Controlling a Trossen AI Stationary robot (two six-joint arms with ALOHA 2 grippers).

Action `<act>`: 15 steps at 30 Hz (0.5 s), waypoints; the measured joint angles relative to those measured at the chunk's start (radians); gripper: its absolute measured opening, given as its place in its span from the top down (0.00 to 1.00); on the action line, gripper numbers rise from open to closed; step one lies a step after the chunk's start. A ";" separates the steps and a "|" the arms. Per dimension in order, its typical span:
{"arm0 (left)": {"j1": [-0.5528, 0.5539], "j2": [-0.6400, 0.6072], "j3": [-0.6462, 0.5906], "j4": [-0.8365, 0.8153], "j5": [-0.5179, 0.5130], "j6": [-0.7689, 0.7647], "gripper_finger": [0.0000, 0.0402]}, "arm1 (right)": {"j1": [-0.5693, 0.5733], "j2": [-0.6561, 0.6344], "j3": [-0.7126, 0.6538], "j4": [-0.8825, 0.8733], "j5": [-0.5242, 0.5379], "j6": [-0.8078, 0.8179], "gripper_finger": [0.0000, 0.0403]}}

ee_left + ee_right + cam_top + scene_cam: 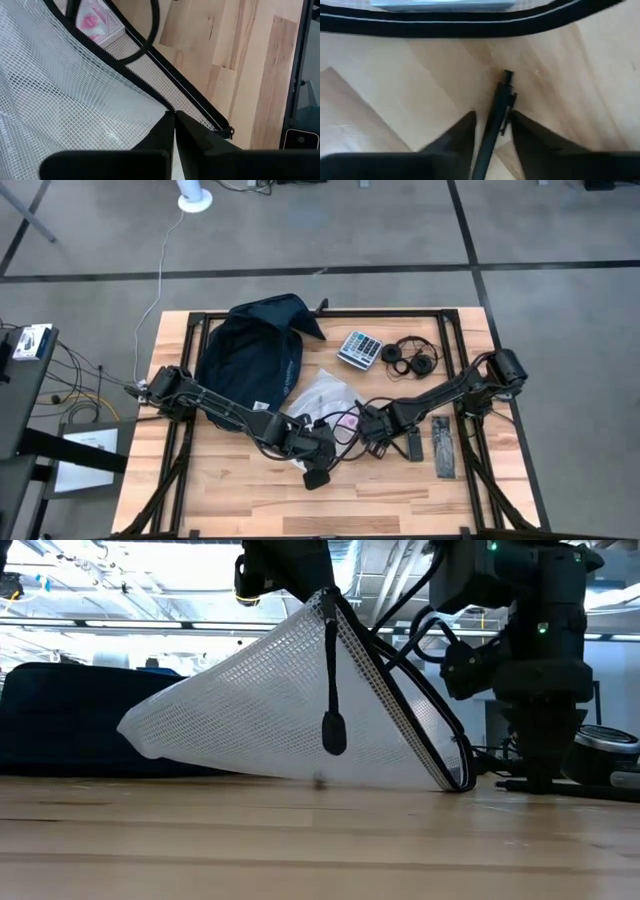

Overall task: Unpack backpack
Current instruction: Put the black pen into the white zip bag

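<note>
Navy fabric slumps at the table's far left: the backpack (250, 350) lies flattened on the wood table (400, 490), seemingly emptied of much of its load. A calculator (359, 349) and headphones (413, 358) sit beside it toward the far right, and a dark remote (443, 446) lies near the right edge. At mid-table the left gripper (174, 131), fingers pressed together on the mesh, lifts a clear mesh pouch (270, 700) by its zipper edge so that it stands like a tent, a pink-and-white card (95, 20) visible inside. Just beside it, the right gripper (492, 125) has its fingers closing around a black pen (496, 112) resting on the wood. Unpacking looks well advanced; the pouch's contents and whatever the pack hides appear to remain. Bare wood spreads along the near edge and near left corner, leaving room to set things down, while the right side is crowded.
</note>
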 joint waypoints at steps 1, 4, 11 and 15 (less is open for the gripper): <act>0.000 0.000 0.000 0.000 0.000 0.000 1.00 | 0.004 0.000 0.000 0.002 0.000 0.001 0.83; 0.000 0.000 0.000 0.000 0.000 0.000 1.00 | 0.030 -0.016 -0.001 0.001 0.016 -0.002 0.95; 0.006 0.000 0.000 0.001 0.000 0.007 1.00 | 0.127 -0.121 0.031 -0.003 0.079 0.028 0.93; 0.015 0.000 0.000 0.001 0.000 0.012 1.00 | 0.190 -0.163 0.059 0.000 0.165 -0.086 0.95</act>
